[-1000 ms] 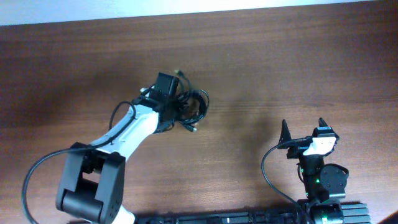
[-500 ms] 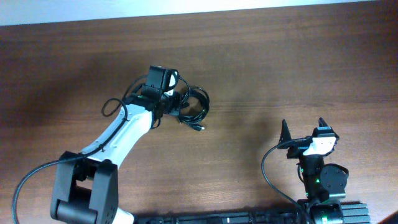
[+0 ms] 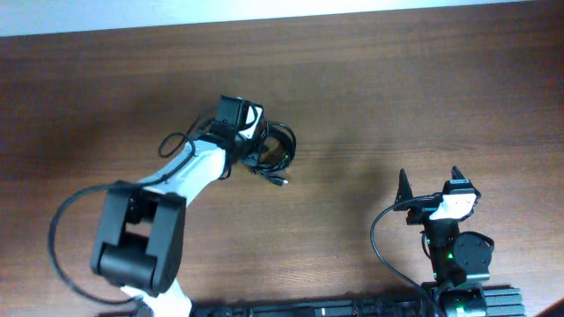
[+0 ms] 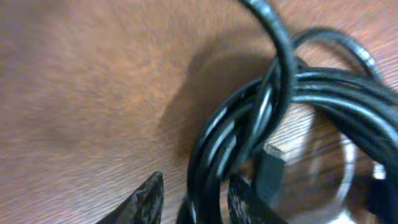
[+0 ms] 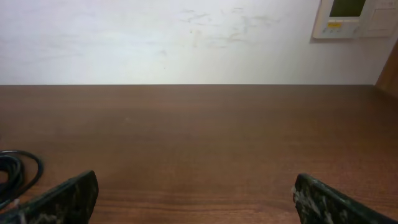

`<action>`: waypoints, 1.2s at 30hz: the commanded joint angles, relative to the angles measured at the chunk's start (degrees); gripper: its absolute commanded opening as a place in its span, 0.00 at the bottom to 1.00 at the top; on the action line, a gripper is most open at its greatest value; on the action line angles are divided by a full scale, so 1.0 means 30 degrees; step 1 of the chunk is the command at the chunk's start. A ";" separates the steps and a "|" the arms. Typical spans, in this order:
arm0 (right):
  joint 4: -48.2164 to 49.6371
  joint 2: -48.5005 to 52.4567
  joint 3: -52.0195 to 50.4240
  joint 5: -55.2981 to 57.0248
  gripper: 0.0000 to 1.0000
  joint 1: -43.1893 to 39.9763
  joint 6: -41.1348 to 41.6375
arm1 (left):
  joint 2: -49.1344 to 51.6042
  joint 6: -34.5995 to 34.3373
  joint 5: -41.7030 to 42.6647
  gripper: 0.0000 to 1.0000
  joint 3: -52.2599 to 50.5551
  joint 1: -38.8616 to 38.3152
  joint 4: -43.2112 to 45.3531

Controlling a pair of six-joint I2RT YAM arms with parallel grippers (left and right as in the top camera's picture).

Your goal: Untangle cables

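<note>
The cables (image 3: 277,151) lie as a bundle of thin black loops on the wooden table, left of centre, with one silver-tipped plug (image 3: 280,181) sticking out toward the front. My left gripper (image 3: 253,148) is at the bundle's left edge. In the left wrist view the cables (image 4: 323,99) fill the right side. Several strands pass between the left gripper's (image 4: 196,199) fingers, and the jaws stand partly open with a gap on the left side. A small plug (image 4: 270,168) lies just past them. My right gripper (image 3: 429,180) rests wide open at the front right, far from the bundle.
The wooden table (image 3: 423,79) has a white wall along its far edge. In the right wrist view the right gripper (image 5: 196,193) faces bare table, with a loop of the cables (image 5: 15,168) at the far left and a wall panel (image 5: 354,17) at the top right.
My left gripper has gone from shut to partly open. It has twisted and shifted slightly, still at the bundle's left edge. The plug end has shifted slightly right. The right arm has not moved.
</note>
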 commanded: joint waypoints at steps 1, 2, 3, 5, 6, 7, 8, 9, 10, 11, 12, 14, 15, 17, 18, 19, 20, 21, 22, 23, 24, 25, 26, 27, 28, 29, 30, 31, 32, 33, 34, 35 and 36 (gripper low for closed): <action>-0.0066 -0.0146 -0.0138 0.0168 0.98 0.0102 0.0153 | 0.1734 0.0335 0.0423 0.28 0.0131 0.0066 -0.0248; -0.0066 -0.0146 -0.0138 0.0168 0.98 0.0102 0.0153 | 0.1945 0.0335 0.0408 0.17 0.0131 0.0066 -0.0270; -0.0066 -0.0146 -0.0138 0.0168 0.99 0.0102 0.0153 | 0.1974 0.0321 0.0408 0.00 0.0138 0.0066 -0.0284; -0.0066 -0.0146 -0.0138 0.0168 0.99 0.0102 0.0153 | 0.1319 -0.0153 0.0335 0.00 0.0474 0.0087 -0.0430; -0.0073 -0.0146 -0.0138 0.0168 0.99 0.0102 0.0153 | 0.0189 -0.0532 0.0357 0.00 0.0984 0.0087 -0.0911; -0.0066 -0.0138 -0.0138 0.0168 0.99 0.0102 0.0153 | -0.1027 -0.0699 0.0401 0.00 0.1428 0.0087 -0.1450; -0.0066 -0.0146 -0.0138 0.0168 0.99 0.0102 0.0153 | -0.2215 -0.1508 0.0335 0.00 0.1603 0.0087 -0.1792; -0.0073 -0.0138 -0.0138 0.0168 0.99 0.0102 0.0153 | -0.3308 -0.2703 0.0328 0.00 0.1603 0.0087 -0.2076; -0.0073 -0.0146 -0.0138 0.0168 0.99 0.0102 0.0153 | -0.4044 -0.4102 0.0306 0.00 0.1603 0.0087 -0.2463; -0.0066 -0.0146 -0.0138 0.0277 0.98 0.0102 0.0138 | -0.4408 -0.5515 0.0313 0.00 0.1603 0.0087 -0.2798; -0.0066 -0.0146 -0.0138 0.0372 0.98 0.0102 0.0146 | -0.4648 -0.7351 0.0306 0.00 0.1603 0.0087 -0.3293; 0.0459 -0.0146 -0.0138 -0.1413 0.99 0.0102 0.0554 | -0.4634 -0.9850 0.0299 0.00 0.1596 0.0087 -0.4000; 0.0729 -0.0146 -0.0138 -0.4131 0.98 0.0102 0.1741 | -0.4634 -1.0622 0.0262 0.00 0.1596 0.0080 -0.4014; 0.0444 -0.0102 -0.0138 -0.7898 0.99 0.0102 0.4124 | -0.4634 -1.1205 0.0277 0.00 0.1596 0.0080 -0.4007; 0.0583 0.0036 -0.0138 -0.9901 0.99 0.0102 0.6324 | -0.4634 -1.1249 0.0350 0.00 0.1596 0.0080 -0.4007; 0.0583 0.0036 -0.0138 -1.1402 0.99 0.0102 0.7861 | -0.4634 -1.1132 0.0335 0.00 0.1596 0.0080 -0.4248; 0.0568 0.0036 -0.0138 -1.2196 0.99 0.0102 0.8582 | -0.4634 -1.0608 0.0335 0.00 0.1596 0.0080 -0.4561; 0.0663 0.0036 -0.0138 -1.2524 0.99 0.0102 0.9173 | -0.4634 -0.9624 0.0342 0.00 0.1596 0.0080 -0.4881; 0.1042 0.0036 -0.0138 -1.2116 0.99 0.0102 0.9143 | -0.4634 -0.9063 0.0342 0.00 0.1596 0.0044 -0.5391; 0.1406 0.0036 -0.0131 -1.1839 0.99 0.0102 0.9012 | -0.4634 -0.9078 0.0321 0.00 0.1596 0.0051 -0.6091; 0.1421 0.0036 -0.0109 -1.1854 0.98 0.0102 0.9012 | -0.4634 -0.9347 0.0328 0.00 0.1596 0.0051 -0.6834; 0.1137 0.0058 -0.0015 -1.1854 0.99 0.0102 0.9012 | -0.4634 -1.0324 0.0321 0.00 0.1596 0.0051 -0.7351; 0.0321 0.0291 0.0393 -1.1839 0.98 0.0102 0.9012 | -0.4634 -1.2954 0.0335 0.00 0.1596 0.0044 -0.8349; -0.0299 0.0845 0.0933 -1.1846 0.99 0.0102 0.9012 | -0.4634 -1.5147 0.0328 0.00 0.1596 -0.0066 -0.9063; -0.0685 0.1647 0.1552 -1.1832 0.99 0.0102 0.9012 | -0.4634 -1.6101 0.0328 0.00 0.1596 -0.0182 -0.9296; -0.1129 0.3031 0.2506 -1.1584 0.99 0.0102 0.9012 | -0.4634 -1.6604 0.0328 0.00 0.1596 -0.0393 -0.9289; -0.1552 0.4539 0.3483 -1.1336 0.99 0.0102 0.9012 | -0.4634 -1.6589 0.0321 0.00 0.1596 -0.0619 -0.9216; -0.1734 0.6033 0.4401 -1.1351 0.98 0.0102 0.9012 | -0.4634 -1.6502 0.0270 0.00 0.1596 -0.0743 -0.9202; -0.1938 0.8240 0.5748 -1.1548 0.99 0.0102 0.9020 | -0.4634 -1.5861 0.0138 0.00 0.1596 -0.0743 -0.9129; -0.1996 1.1089 0.7482 -1.2670 0.99 0.0102 0.9020 | -0.4634 -1.3712 0.0080 0.00 0.1596 -0.0743 -0.8510; -0.1676 1.2480 0.8298 -1.3712 0.99 0.0102 0.9020 | -0.4714 -1.1905 0.0117 0.00 0.1596 -0.0743 -0.7963; -0.0845 1.4513 0.9355 -1.5628 0.99 0.0102 0.9027 | -0.4896 -0.9712 0.0117 0.00 0.1596 -0.0743 -0.7351; 0.0481 1.6458 1.0207 -1.7660 0.99 0.0102 0.9063 | -0.5144 -0.8123 0.0102 0.00 0.1596 -0.0743 -0.6914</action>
